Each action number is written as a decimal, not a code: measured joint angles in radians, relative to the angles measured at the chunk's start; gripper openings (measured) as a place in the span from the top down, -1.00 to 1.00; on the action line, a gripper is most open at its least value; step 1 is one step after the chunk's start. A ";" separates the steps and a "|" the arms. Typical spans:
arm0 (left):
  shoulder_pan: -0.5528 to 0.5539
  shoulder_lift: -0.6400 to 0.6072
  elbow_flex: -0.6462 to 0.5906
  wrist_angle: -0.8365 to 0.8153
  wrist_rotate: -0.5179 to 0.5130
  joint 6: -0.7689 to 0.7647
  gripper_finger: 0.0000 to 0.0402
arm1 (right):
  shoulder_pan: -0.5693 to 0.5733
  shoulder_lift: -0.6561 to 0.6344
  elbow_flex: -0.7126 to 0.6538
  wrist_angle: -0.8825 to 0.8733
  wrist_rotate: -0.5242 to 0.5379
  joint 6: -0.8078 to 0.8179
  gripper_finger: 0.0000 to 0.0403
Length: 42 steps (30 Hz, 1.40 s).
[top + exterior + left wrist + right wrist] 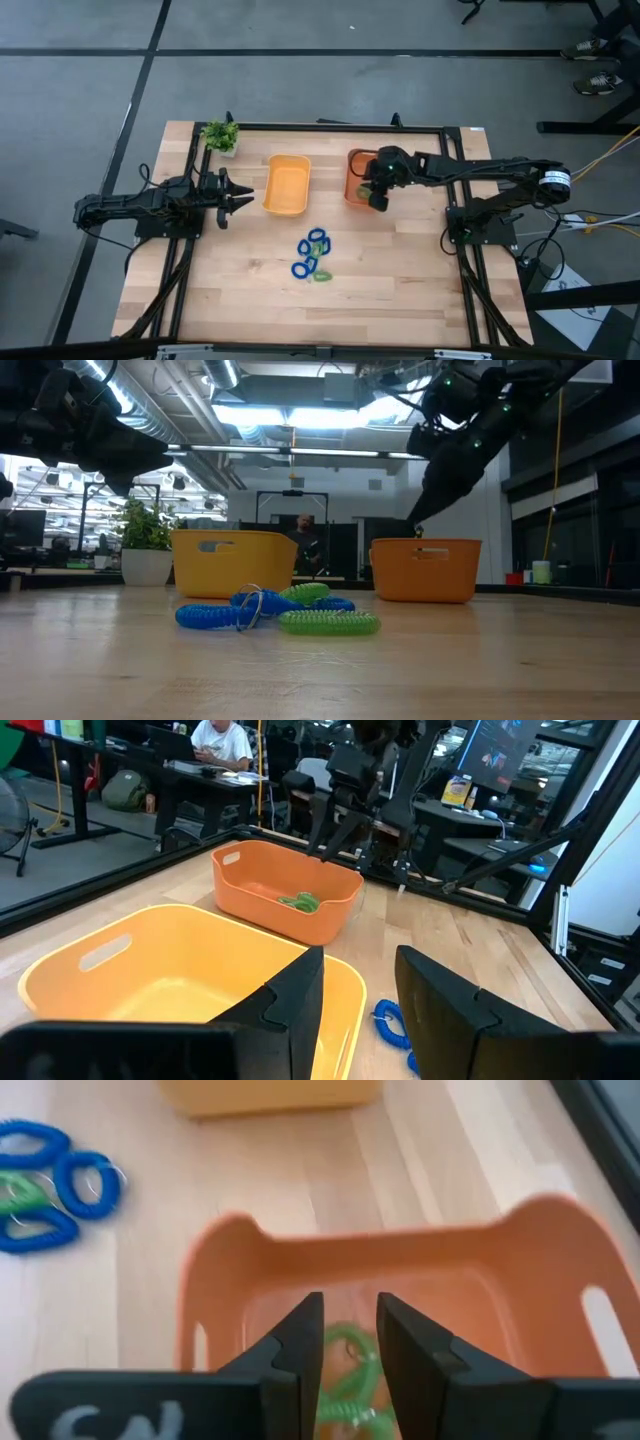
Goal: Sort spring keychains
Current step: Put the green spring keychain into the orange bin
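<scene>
Several spring keychains (314, 255) lie heaped mid-tabletop, two green already in the orange bin (400, 1280). Your right tool (348, 1342) hovers there, parted, empty; left tool (358, 982) waits spread. They're probably light, springy: pinch one coil's rim.

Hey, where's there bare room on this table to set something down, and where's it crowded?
Free: the wood between the keychain pile and the table's near edge, and on either side of the pile. Crowded: the back strip, where the plant, yellow bin and orange bin sit, with the right gripper over the orange bin and the left gripper beside the yellow one.
</scene>
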<state>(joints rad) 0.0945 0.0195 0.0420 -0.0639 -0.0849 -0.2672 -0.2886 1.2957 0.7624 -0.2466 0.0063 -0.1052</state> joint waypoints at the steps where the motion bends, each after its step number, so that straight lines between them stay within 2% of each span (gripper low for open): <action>1: 0.000 0.000 0.000 0.000 0.000 0.000 0.39 | 0.005 0.000 0.000 0.010 0.000 0.000 0.53; 9: 0.000 0.000 0.000 0.000 0.000 0.000 0.39 | 0.061 0.000 0.020 0.091 0.000 0.027 0.52; 31: 0.000 0.000 0.000 0.000 0.000 0.000 0.39 | 0.264 0.001 0.297 0.110 -0.010 0.130 0.52; 36: 0.000 0.000 0.000 0.000 0.000 0.000 0.39 | 0.307 0.027 0.323 0.189 -0.011 0.144 0.52; 42: 0.000 0.000 0.000 0.000 0.000 0.000 0.39 | 0.339 0.070 0.352 0.198 -0.011 0.148 0.52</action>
<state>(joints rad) 0.0946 0.0193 0.0422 -0.0642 -0.0849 -0.2672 0.0502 1.3656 1.1144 -0.0483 -0.0044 0.0423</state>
